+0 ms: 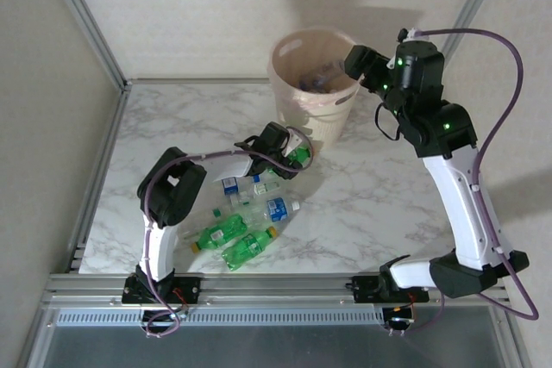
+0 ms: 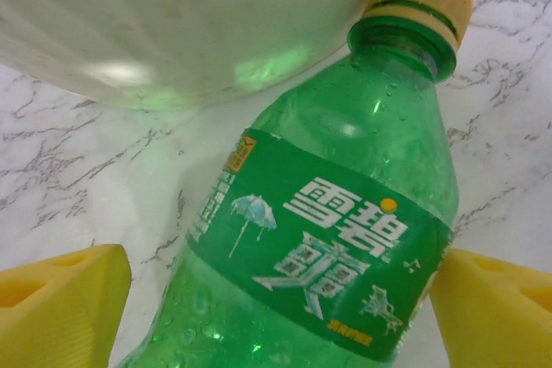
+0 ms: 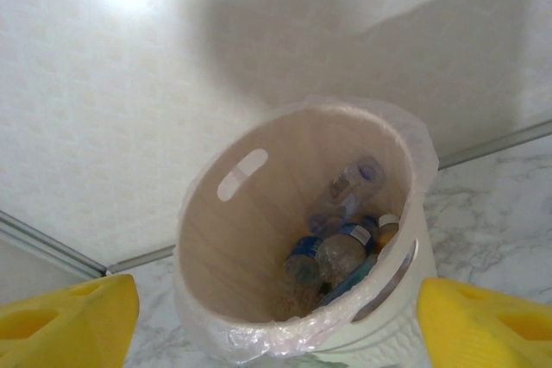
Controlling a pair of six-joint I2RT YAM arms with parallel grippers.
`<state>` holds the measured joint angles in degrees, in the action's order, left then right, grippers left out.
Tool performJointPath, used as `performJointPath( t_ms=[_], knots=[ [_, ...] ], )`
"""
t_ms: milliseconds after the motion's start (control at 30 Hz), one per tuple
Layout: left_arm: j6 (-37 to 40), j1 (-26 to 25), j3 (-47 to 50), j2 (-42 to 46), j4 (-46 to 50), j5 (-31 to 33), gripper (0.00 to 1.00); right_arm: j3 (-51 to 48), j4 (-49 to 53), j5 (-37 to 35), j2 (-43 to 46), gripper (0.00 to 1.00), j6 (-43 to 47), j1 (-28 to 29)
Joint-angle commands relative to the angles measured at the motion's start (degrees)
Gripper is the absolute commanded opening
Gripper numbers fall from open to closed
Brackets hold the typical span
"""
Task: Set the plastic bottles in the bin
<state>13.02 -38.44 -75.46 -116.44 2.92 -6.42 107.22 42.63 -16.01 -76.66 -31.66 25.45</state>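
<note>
A green bottle [image 2: 328, 213] with a yellow cap [image 2: 423, 2] lies on the marble table beside the foot of the bin [image 2: 172, 23]. My left gripper [image 2: 280, 316] straddles its labelled body, jaws open; the right finger [image 2: 500, 299] is at the label's edge and a narrow gap shows at the left finger [image 2: 60, 299]. My right gripper [image 3: 276, 333] hangs open and empty over the bin [image 3: 259, 213], which holds several bottles [image 3: 345, 247]. About three clear bottles [image 1: 280, 208] and two green ones [image 1: 248, 246] lie near the left arm.
The cream bin [image 1: 315, 84] stands at the back middle of the marble table [image 1: 379, 204]. An aluminium frame [image 1: 95, 152] borders the left side and a rail [image 1: 285, 286] runs along the front. Bare marble lies right of the bottle pile.
</note>
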Motion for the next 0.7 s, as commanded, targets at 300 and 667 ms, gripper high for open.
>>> performJointPath(
  t_ms=[300, 667],
  knots=[
    [-0.33, -1.77, -0.76, -0.49, 2.29, 1.43, 0.73, -0.17, 3.19, -3.58, 3.08, 0.81, -0.86, 0.44],
    [-0.36, -3.05, 1.80, 5.26, -0.13, 4.46, 0.59, 0.92, 6.69, -6.45, 5.21, 0.79, -0.68, -0.22]
  ],
)
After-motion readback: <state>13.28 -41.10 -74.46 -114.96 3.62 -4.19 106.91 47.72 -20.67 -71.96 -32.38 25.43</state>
